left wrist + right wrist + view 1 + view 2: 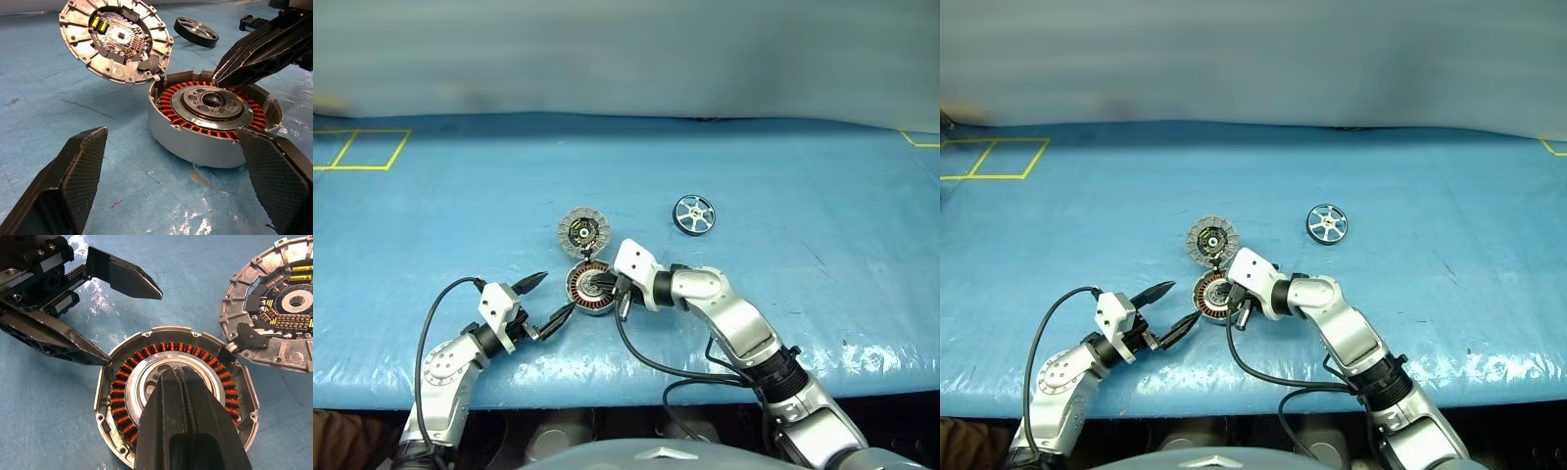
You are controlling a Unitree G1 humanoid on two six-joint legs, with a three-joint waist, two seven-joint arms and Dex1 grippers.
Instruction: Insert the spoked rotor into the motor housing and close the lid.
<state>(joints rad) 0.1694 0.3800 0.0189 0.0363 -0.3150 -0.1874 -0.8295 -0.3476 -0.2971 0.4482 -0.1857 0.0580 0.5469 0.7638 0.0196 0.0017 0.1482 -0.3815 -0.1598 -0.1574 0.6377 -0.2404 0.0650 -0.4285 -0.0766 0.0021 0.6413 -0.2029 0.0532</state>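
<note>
The motor housing (pixel 588 289) sits on the blue table with its copper windings (pixel 122 396) and silver centre showing. Its lid (pixel 583 231) stands swung open just behind it, with the circuit face (pixel 116 39) turned up. The spoked rotor (pixel 693 214) lies flat on the table, well off to the right and farther back. My right gripper (pixel 176 369) is shut and empty, its tip over the housing's silver centre. My left gripper (pixel 559 291) is open at the housing's left side, one fingertip (pixel 105 360) close to the rim.
Blue sheeting covers the table (pixel 803 176), and its front edge runs just below my arms. Yellow tape squares (pixel 362 149) mark the far left corner. A black cable (pixel 636 357) loops from the right wrist.
</note>
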